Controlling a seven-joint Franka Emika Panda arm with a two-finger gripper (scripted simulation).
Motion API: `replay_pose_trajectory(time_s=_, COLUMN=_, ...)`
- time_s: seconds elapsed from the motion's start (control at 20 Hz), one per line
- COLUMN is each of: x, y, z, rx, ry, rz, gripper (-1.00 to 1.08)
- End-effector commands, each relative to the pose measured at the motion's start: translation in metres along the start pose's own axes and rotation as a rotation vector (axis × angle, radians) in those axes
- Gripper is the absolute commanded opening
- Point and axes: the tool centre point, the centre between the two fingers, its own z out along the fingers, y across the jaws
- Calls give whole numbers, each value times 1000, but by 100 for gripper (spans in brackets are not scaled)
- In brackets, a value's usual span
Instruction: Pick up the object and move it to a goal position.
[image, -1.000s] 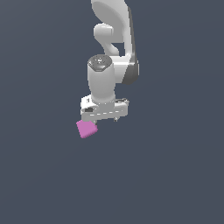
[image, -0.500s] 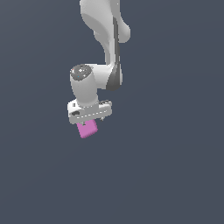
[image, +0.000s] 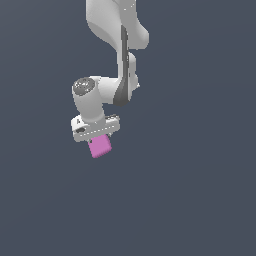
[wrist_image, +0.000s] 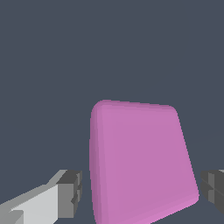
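The pink cube is seen under the gripper; fingertips stand apart from it; grasp cannot be told.

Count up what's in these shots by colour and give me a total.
Pink: 1, the cube, between the fingers of the gripper.
White: 1, the robot arm.
Total: 2.
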Motion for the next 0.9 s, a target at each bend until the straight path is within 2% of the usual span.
replay_pose_trajectory(time_s=0.0, x=-3, y=2, z=2, rx=0, ry=-1, rz=-8, gripper=100)
replay_pose_trajectory(time_s=0.35, x=-3, y=2, z=7, rx=0, ry=-1, rz=-6, gripper=100)
replay_pose_trajectory(time_s=0.85, x=-4, y=2, z=49, rx=0, ry=-1, rz=-9, gripper=100)
